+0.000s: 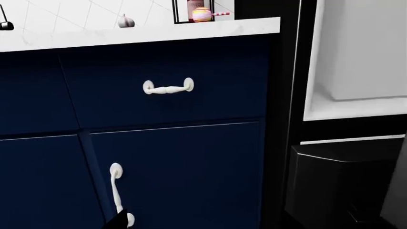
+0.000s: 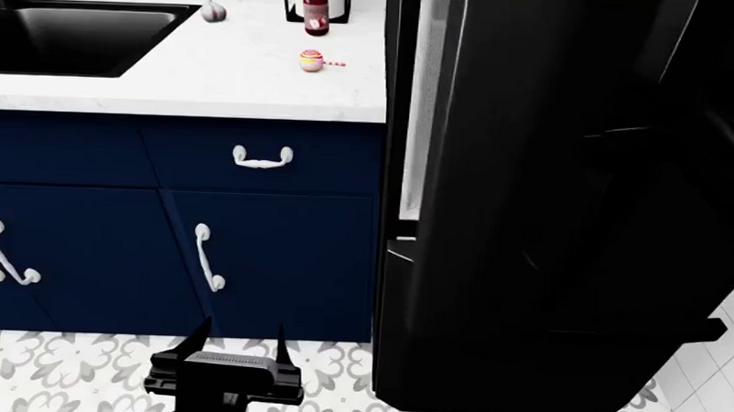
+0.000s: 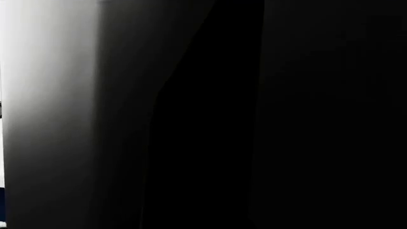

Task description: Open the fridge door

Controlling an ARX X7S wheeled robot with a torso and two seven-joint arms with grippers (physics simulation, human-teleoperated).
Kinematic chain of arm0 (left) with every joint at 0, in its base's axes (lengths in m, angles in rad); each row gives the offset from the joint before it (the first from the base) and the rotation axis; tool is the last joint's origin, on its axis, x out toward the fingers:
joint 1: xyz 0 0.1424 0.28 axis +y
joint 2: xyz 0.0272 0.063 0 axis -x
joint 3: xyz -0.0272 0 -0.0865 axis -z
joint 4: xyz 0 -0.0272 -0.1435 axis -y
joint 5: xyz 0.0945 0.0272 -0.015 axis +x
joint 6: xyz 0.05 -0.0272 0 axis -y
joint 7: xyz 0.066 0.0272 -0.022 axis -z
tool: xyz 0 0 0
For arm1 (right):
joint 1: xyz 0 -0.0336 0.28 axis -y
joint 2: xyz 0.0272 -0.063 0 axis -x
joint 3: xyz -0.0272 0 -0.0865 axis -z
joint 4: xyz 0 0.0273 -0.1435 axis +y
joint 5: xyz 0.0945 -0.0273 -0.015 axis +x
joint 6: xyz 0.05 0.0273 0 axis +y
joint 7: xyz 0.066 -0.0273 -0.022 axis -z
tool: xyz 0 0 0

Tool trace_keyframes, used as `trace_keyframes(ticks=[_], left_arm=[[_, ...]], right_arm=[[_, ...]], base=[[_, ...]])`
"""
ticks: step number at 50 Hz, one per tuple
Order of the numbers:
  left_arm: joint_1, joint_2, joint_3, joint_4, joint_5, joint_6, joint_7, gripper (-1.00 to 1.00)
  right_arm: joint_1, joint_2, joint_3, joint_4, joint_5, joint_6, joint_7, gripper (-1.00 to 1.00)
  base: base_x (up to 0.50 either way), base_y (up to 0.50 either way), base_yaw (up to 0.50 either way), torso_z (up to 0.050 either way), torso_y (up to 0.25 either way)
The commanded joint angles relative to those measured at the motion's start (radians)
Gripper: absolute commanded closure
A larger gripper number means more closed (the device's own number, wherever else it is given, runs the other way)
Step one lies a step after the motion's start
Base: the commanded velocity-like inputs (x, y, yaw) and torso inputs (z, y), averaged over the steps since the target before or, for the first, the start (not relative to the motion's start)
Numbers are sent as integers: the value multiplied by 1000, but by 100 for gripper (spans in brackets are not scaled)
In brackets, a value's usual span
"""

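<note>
Left tool (image 2: 241, 341) low before navy cabinets, prongs apart, upward.

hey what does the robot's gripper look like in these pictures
Only the left gripper shows clearly, in the head view: matte black, a boxy block with a grey ribbed strip on top and two thin pointed black fingers. No cables or markings are visible. The right gripper is not in view.

Even, soft simulator light; head and left wrist renders fairly sharp, the right wrist one soft. The white counter (image 2: 225, 73) is bright, the navy cabinets (image 2: 98, 215) dim. The glossy fridge door (image 2: 551, 176) carries faint grey reflections. The right wrist view is near-black, fading to pale grey along one edge.
</note>
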Motion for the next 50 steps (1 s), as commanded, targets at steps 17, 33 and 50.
trace_keyframes(ticks=[17, 33, 50], left_arm=[[-4, -5, 12, -5, 1, -1, -19, -100], [-6, -9, 15, -1, -7, -5, -26, -100], [-10, -12, 21, -7, -12, -4, -31, -100]], right_arm=[[-218, 169, 261, -150, 129, 4, 32, 100], [-250, 158, 255, -145, 95, -16, 12, 100], [-248, 105, 220, -84, 90, -33, 8, -100]], base=[[0, 1, 0, 0, 1], [-1, 1, -1, 0, 1], [0, 0, 0, 0, 0]])
